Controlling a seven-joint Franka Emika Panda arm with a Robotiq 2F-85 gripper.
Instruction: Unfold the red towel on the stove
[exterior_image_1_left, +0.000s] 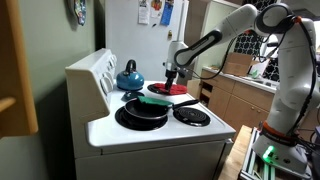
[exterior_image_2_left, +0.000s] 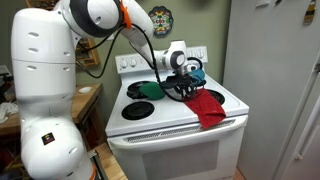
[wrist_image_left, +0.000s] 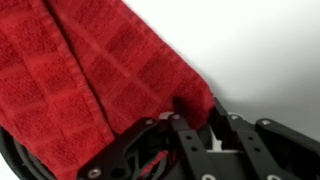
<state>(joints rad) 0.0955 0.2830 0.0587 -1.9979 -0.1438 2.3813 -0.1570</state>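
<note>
The red towel (exterior_image_2_left: 207, 108) lies folded on the white stove (exterior_image_2_left: 170, 127), with one end hanging over the front edge. It also shows in the exterior view (exterior_image_1_left: 176, 90) beside the pan. In the wrist view the towel (wrist_image_left: 90, 70) fills the upper left. My gripper (wrist_image_left: 200, 108) is down at the towel's edge, fingers partly open and closing with the towel's edge between the tips. In both exterior views the gripper (exterior_image_1_left: 172, 76) (exterior_image_2_left: 186, 88) sits low over the towel's rear part.
A teal kettle (exterior_image_1_left: 129, 75) stands on a back burner. A black pan (exterior_image_1_left: 143, 113) with a green item (exterior_image_1_left: 156, 99) on it sits on a back burner, next to the towel. A bare burner (exterior_image_1_left: 192, 116) is nearby. A fridge stands behind the stove.
</note>
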